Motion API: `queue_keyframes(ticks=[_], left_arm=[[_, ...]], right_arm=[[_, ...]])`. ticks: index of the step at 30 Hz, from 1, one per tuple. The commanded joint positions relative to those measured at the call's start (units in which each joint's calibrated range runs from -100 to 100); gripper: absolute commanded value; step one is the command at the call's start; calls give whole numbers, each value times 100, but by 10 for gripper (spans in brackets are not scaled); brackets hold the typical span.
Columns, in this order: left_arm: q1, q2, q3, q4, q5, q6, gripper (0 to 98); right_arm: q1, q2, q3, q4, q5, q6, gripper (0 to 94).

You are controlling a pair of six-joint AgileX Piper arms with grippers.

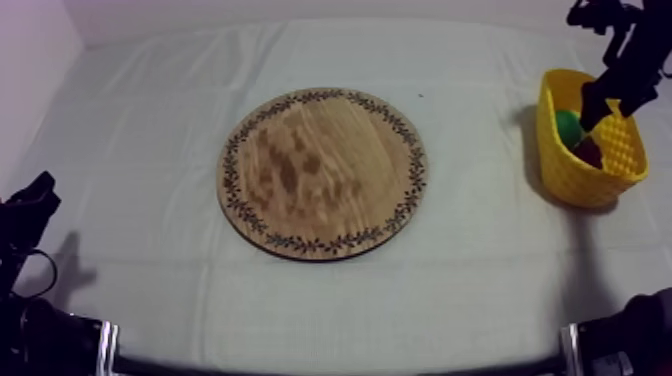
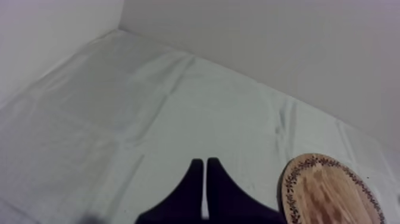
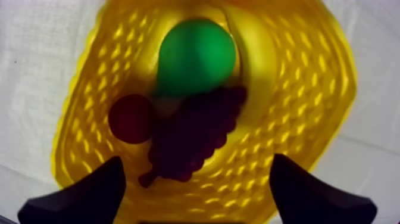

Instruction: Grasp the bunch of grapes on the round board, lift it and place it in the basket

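The round wooden board (image 1: 322, 172) lies bare in the middle of the table. At the far right stands the yellow basket (image 1: 600, 165). Inside the basket (image 3: 297, 89) a dark purple bunch of grapes (image 3: 196, 134) lies against a green pear (image 3: 193, 56), a small red fruit (image 3: 131, 118) and a banana (image 3: 253, 50). My right gripper (image 1: 610, 108) hangs over the basket; in its wrist view the gripper (image 3: 196, 190) is open, its fingers wide apart above the grapes with nothing between them. My left gripper (image 1: 30, 205) rests at the left edge, and the gripper (image 2: 205, 170) is shut, fingers together as a wedge.
The grey-white cloth (image 1: 150, 150) covers the table, with bare cloth all round the board. A pale wall (image 2: 268, 42) rises behind the table's far edge. The board's rim (image 2: 297, 173) lies well to the right of my left fingers.
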Motion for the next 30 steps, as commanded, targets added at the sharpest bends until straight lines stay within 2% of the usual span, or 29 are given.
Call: queue_keyframes(ticks=[1, 3, 10, 14, 19, 22, 26, 30], left_arm=[[2, 2, -4, 1, 0, -1, 0], [2, 2, -4, 1, 0, -1, 0], [2, 2, -4, 1, 0, -1, 0], [2, 2, -4, 1, 0, -1, 0], [2, 2, -4, 1, 0, -1, 0], [2, 2, -4, 1, 0, -1, 0], [2, 2, -4, 1, 0, -1, 0], [2, 2, -4, 1, 0, -1, 0]], right_arm=[[-7, -194, 47, -7, -39, 21, 737], [-24, -392, 120, -10, -57, 43, 693], [-91, -1273, 594, -103, -210, 206, 419], [-198, -1875, 1115, -91, -568, 192, 300], [-351, -2713, 2016, -26, -1164, 122, 103], [-435, -3272, 2583, -15, -1491, 111, 46], [-534, -3998, 3304, -25, -1988, 75, 18], [-575, -4764, 4186, -175, -2830, 340, 9]])
